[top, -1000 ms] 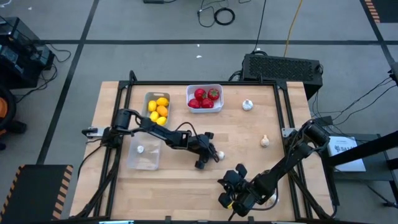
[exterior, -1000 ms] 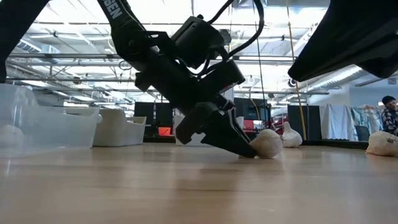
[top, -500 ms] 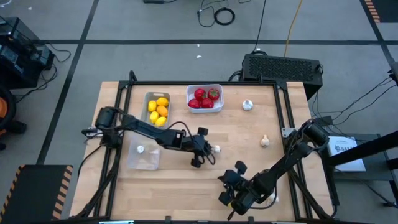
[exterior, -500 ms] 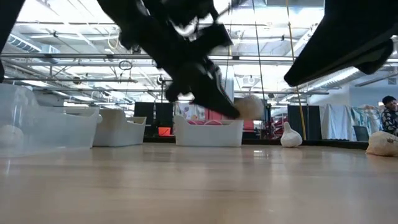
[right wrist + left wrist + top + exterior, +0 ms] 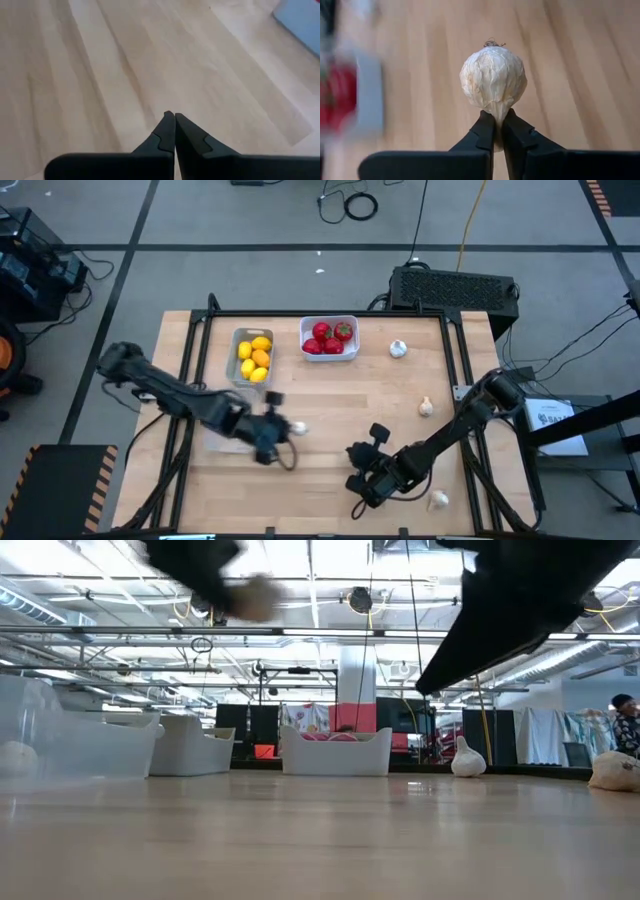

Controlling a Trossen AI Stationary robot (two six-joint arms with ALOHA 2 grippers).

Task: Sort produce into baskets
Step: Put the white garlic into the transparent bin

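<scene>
A whitish garlic bulb (image 5: 492,82) hangs high above the table's near-left part, with my left gripper (image 5: 497,117) shut on it; from above the bulb (image 5: 297,427) shows just right of the clear basket (image 5: 222,444). The grey basket (image 5: 252,355) holds yellow and orange fruits. The white basket (image 5: 328,337) holds red fruits. Three more garlic bulbs lie on the wood, one (image 5: 398,349) at the far right, one (image 5: 426,407) at mid right and one (image 5: 438,500) near the front. My right gripper (image 5: 174,117) is shut on nothing, over bare wood at the near middle (image 5: 356,480). My left gripper pinches the bulb's tapered neck (image 5: 496,111) between its two fingertips. The round body sticks out beyond the fingers, root end away from them. The fingers slant downward, coming from the table's left. The bulb is lifted well clear of the table.
A black box with a grille (image 5: 455,285) stands behind the table's far edge. A garlic bulb (image 5: 10,758) lies inside the clear basket. Open wood lies between the two grippers and in the table's middle.
My left gripper has lifted the garlic bulb off the table's middle and carried it up and toward the left edge, to beside the clear basket, staying shut on it. My right gripper has rolled and shifted a little, uncovering a bulb near the front edge.
</scene>
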